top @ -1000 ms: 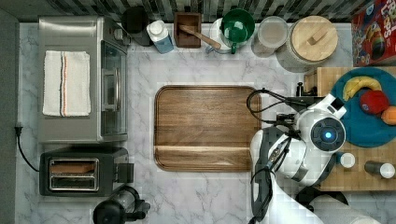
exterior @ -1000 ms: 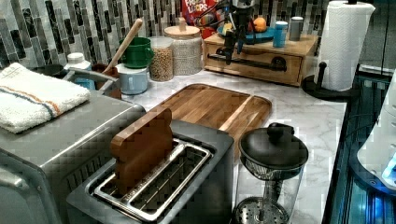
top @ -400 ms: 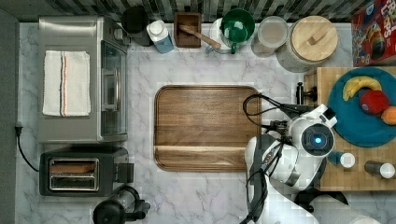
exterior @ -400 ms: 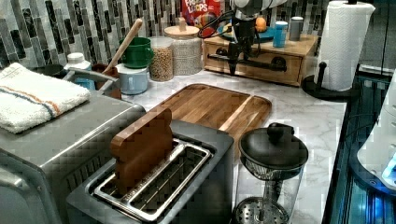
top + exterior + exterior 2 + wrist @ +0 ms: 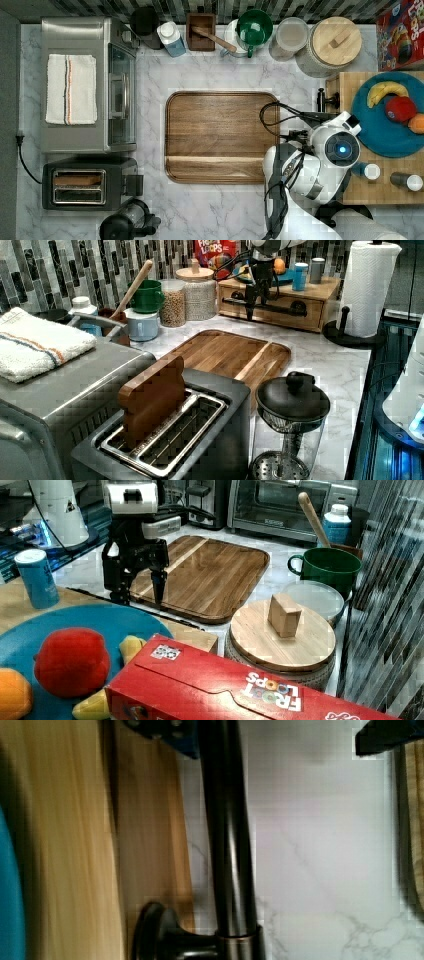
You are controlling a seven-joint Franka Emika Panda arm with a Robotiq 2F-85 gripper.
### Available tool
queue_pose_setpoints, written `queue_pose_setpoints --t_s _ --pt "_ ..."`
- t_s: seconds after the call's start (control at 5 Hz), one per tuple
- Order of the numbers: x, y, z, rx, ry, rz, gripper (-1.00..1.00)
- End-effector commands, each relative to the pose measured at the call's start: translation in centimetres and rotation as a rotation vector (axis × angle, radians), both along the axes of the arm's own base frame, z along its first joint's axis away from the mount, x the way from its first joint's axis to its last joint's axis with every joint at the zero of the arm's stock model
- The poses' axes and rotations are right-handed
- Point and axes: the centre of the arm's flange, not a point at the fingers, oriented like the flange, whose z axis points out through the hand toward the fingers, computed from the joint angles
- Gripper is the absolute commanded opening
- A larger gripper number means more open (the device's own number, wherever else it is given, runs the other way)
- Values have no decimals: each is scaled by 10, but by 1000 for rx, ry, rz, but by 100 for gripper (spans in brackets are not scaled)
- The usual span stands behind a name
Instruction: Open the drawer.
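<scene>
The drawer is the light-wood front of a low box at the back of the counter in the left view, and it looks flush with the box. Its long black bar handle runs across that front. My gripper hangs straight down in front of the handle, fingers pointing at the counter. In the wrist view the handle passes between my open gripper, close to one fingertip and far from the other. The right view has the gripper open just above the marble. One handle end pokes out beside the arm's wrist.
A walnut cutting board lies on the marble just beside the gripper. On the drawer box sit a blue plate of fruit and small shakers. A lidded jar and a paper towel roll flank the box.
The gripper has come down a little in front of the drawer and shifted slightly toward the cutting board. The drawer has not moved.
</scene>
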Motion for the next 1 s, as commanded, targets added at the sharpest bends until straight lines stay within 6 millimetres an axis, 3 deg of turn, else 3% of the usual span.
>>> queue_pose_setpoints --t_s 0.2,0.6,1.0 --pt "54 134 -1 171 53 180 100" --pt "47 208 8 172 76 117 100" --pt "41 245 9 208 53 105 100"
